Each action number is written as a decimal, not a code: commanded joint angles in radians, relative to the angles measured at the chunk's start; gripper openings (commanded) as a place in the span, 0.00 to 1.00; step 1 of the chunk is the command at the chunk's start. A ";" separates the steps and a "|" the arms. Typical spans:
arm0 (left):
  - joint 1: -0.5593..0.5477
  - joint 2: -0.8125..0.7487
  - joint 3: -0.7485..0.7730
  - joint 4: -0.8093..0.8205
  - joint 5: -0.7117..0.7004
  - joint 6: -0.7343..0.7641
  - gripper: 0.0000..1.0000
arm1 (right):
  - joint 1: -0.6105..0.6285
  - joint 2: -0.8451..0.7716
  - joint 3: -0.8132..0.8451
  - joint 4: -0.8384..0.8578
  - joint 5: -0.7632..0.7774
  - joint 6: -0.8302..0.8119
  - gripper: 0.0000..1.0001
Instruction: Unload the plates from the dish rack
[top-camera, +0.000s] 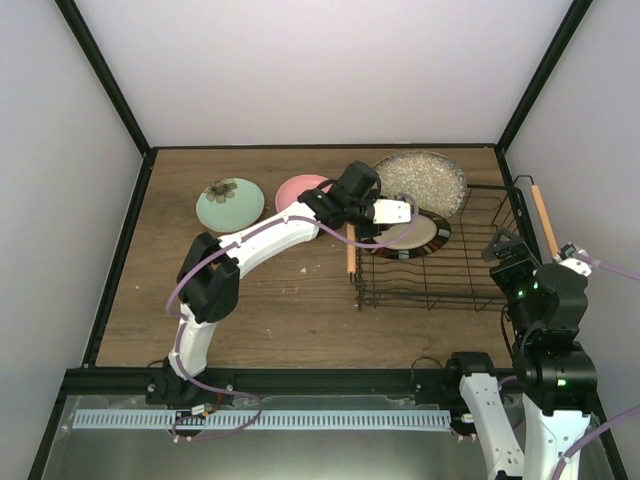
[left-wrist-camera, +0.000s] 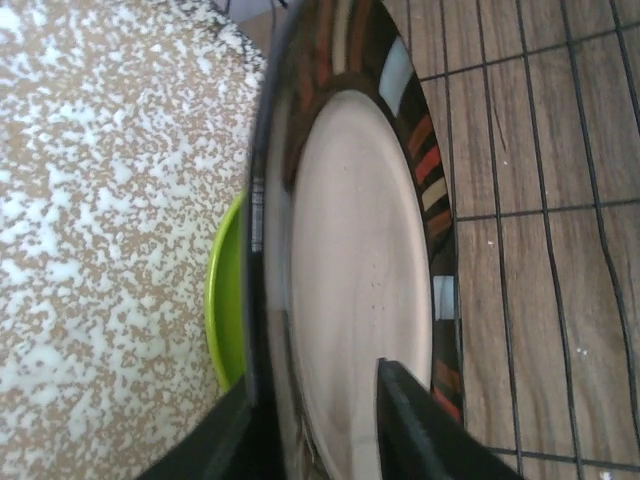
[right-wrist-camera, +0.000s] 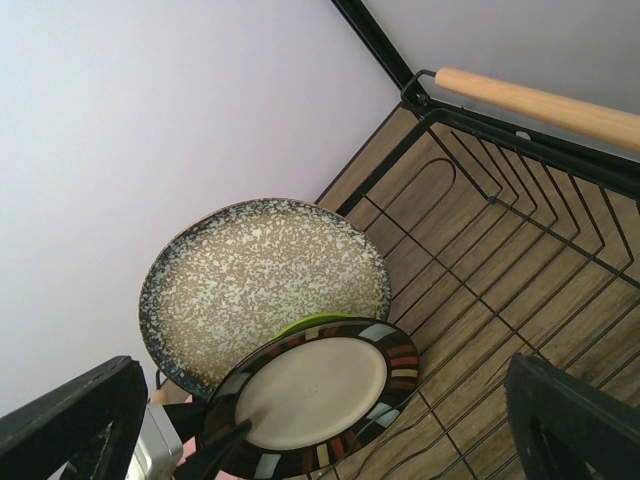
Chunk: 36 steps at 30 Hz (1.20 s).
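The black wire dish rack (top-camera: 470, 275) stands at the right. The cream plate with the dark brown rim (top-camera: 418, 236) leans in its far left corner, in front of the small lime green plate (left-wrist-camera: 226, 300) and the large speckled grey plate (top-camera: 422, 180). My left gripper (top-camera: 398, 214) is shut on the cream plate's rim (left-wrist-camera: 350, 250), with one finger (left-wrist-camera: 412, 425) on its face and the other behind it. My right gripper (top-camera: 512, 252) is open and empty above the rack's right side. The mint plate with a flower (top-camera: 230, 204) and the pink plate (top-camera: 298, 188) lie on the table. The pale orange plate is out of view.
The rack's wooden handles run along its left side (top-camera: 350, 252) and right side (top-camera: 543, 220). The black frame posts and white walls close in the table's back and sides. Bare wood lies in front of the rack and at the near left.
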 joint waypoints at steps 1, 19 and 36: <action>-0.010 0.010 0.036 0.008 0.010 0.005 0.25 | 0.010 -0.011 0.038 -0.025 0.030 0.010 1.00; -0.010 -0.030 0.174 -0.011 0.057 -0.117 0.04 | 0.010 -0.023 0.022 -0.027 0.022 0.021 1.00; 0.027 -0.250 0.338 0.220 0.070 -0.395 0.04 | 0.010 -0.025 -0.018 0.012 -0.004 0.027 1.00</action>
